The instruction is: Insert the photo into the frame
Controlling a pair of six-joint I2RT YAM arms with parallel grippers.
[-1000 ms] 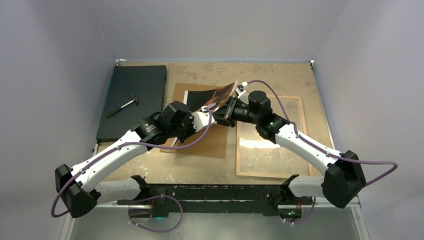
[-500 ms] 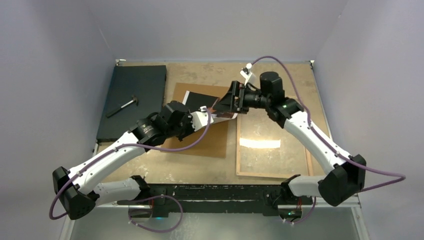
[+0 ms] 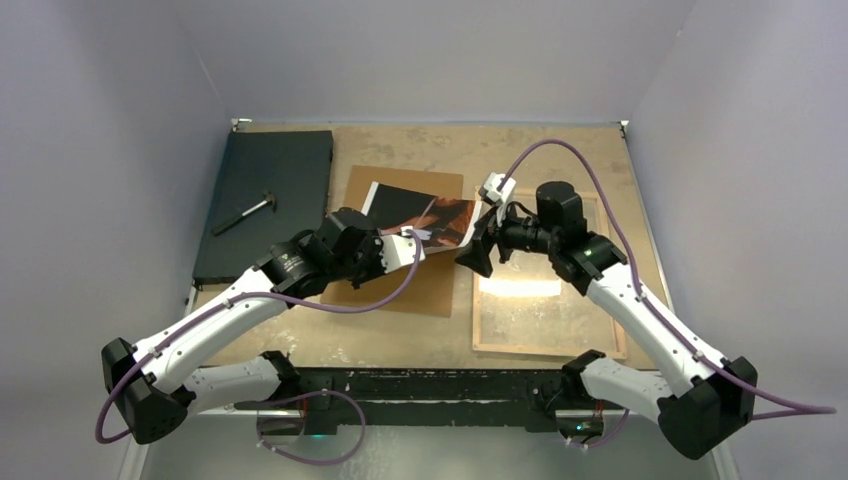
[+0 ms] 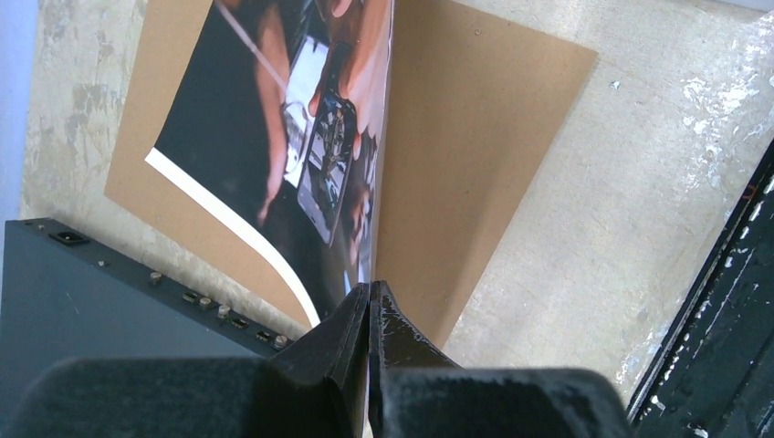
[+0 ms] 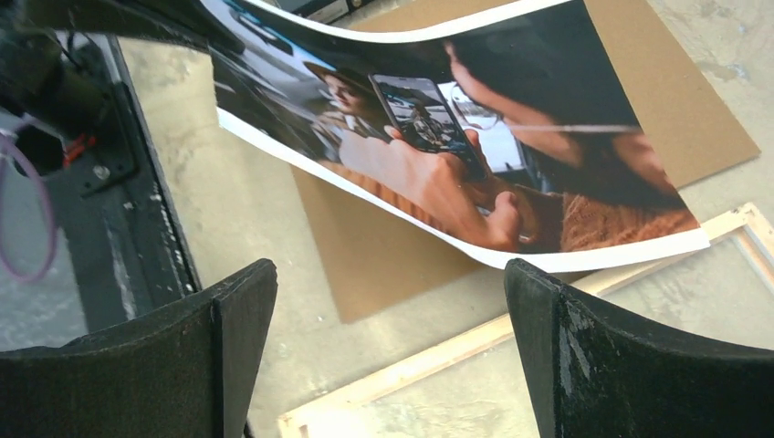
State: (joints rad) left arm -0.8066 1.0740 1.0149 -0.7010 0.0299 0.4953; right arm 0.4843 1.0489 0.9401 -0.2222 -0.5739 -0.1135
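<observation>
My left hand (image 4: pixel 369 297) is pinched tight on the edge of the photo (image 4: pixel 292 155), holding it curled above the brown backing board (image 3: pixel 400 285). My right hand (image 5: pixel 391 283) is wide open, holding nothing, just beside the photo. The frame (image 3: pixel 545 352) lies flat on the table (image 3: pixel 560 150), and the photo's corner maybe overhangs it.

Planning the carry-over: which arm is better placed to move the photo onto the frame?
Left. The left gripper is shut on the photo's edge, holding it lifted. The right gripper stands open and empty, short of the photo, near the frame.
</observation>
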